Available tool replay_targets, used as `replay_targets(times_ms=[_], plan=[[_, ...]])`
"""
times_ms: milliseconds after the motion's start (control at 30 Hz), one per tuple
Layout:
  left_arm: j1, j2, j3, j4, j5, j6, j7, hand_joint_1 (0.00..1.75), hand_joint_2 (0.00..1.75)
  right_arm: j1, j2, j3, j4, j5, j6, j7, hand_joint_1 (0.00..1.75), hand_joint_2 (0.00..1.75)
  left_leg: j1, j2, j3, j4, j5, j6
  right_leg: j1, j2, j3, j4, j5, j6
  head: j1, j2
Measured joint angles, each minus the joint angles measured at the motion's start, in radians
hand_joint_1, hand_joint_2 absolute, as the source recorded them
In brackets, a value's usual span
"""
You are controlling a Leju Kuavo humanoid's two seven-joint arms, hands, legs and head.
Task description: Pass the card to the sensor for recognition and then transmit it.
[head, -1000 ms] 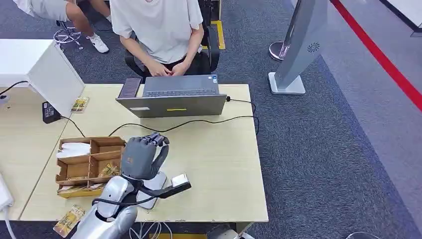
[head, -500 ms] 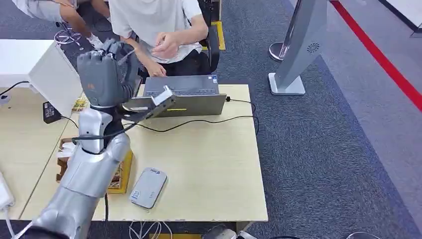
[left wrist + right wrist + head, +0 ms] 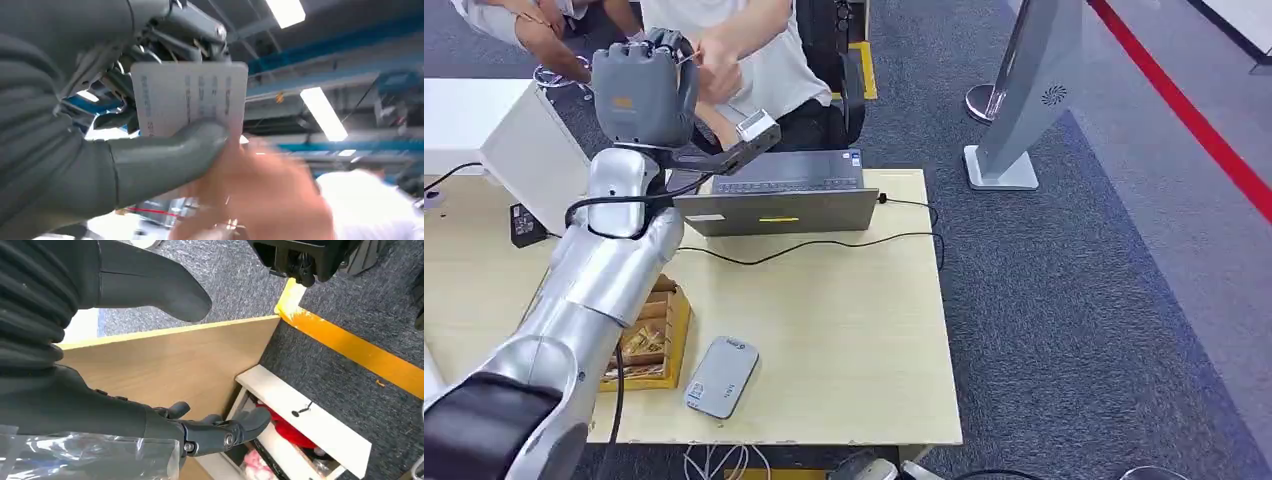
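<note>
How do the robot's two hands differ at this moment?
The left hand is raised high over the laptop, toward a person's hand; the right hand hangs low beside the table edge. The left hand pinches a white card under its thumb; the right hand holds nothing, fingers apart. Both are dark grey.

Silver left arm (image 3: 594, 290) with black cable, grey ribbed left hand (image 3: 639, 95), orange mark, dark fingers (image 3: 220, 432)
</note>
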Motion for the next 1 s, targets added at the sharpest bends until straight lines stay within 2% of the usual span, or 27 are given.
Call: replay_targets(times_ms=[200,367,500,533,700,767,833,900,1000], plan=[[-0.043,-0.004,0.000,0.108,-0.012,-0.007,0.009,1.75,1.75,-0.001,0.000,0.004,-0.001,0.000,0.000,-0.006,0.00,1.75,0.000,0.000,0.000,0.000,0.000,0.000,0.000,0.000,0.000,0.000,0.000,0.000,0.000,0.000],[-0.047,-0.007,0.000,0.141,-0.014,-0.007,0.010,1.75,1.75,-0.002,0.000,0.005,-0.002,0.000,0.000,-0.006,0.00,1.75,0.000,0.000,-0.001,0.000,0.000,0.000,0.000,0.000,-0.001,0.000,0.000,0.000,0.000,0.000],[-0.054,-0.008,0.000,0.164,-0.028,-0.029,0.032,1.75,1.75,-0.002,0.000,0.005,-0.002,-0.008,0.000,-0.006,0.00,1.75,0.000,0.000,-0.001,0.000,0.000,0.000,0.000,0.000,-0.001,0.000,0.000,0.000,0.000,0.000],[-0.054,-0.008,0.000,0.170,-0.028,-0.029,0.034,0.00,1.75,-0.002,0.000,0.005,-0.002,-0.010,0.000,-0.006,0.00,1.75,0.000,0.000,-0.001,0.000,0.000,0.000,0.000,0.000,-0.001,0.000,0.000,0.000,0.000,0.000],[-0.054,-0.009,0.000,0.189,-0.031,-0.045,0.033,0.00,1.75,-0.003,0.000,0.008,-0.002,-0.013,0.000,-0.005,0.00,1.75,0.000,0.000,-0.001,0.000,0.000,0.000,0.000,0.000,-0.001,0.000,0.000,0.000,0.000,0.000],[-0.054,-0.013,0.000,0.192,-0.009,-0.043,0.015,0.00,1.75,-0.003,0.000,0.008,-0.002,-0.015,0.000,-0.003,0.00,1.75,0.000,0.000,-0.001,0.000,0.000,0.000,0.000,0.000,-0.001,0.000,0.000,0.000,0.000,0.000],[-0.048,-0.018,0.000,0.192,0.021,-0.029,-0.023,0.00,1.75,-0.003,0.000,0.010,-0.002,-0.018,0.000,0.009,0.00,1.75,0.000,0.000,-0.001,0.000,0.000,0.000,0.000,0.000,-0.001,0.000,0.000,0.000,0.000,0.000],[-0.022,-0.024,0.000,0.175,0.056,-0.014,-0.089,0.00,1.75,-0.003,0.000,0.010,-0.002,-0.018,-0.002,0.026,0.00,1.75,0.000,0.000,-0.001,0.000,0.000,0.000,0.000,0.000,-0.001,0.000,0.000,0.000,0.000,0.000],[0.047,-0.026,0.000,0.104,0.086,-0.015,-0.137,0.00,1.75,-0.003,0.000,0.011,-0.002,-0.019,-0.004,0.034,0.00,1.75,-0.001,0.000,-0.001,0.000,0.000,0.000,0.000,0.000,-0.001,0.000,0.000,0.000,0.001,0.000]])
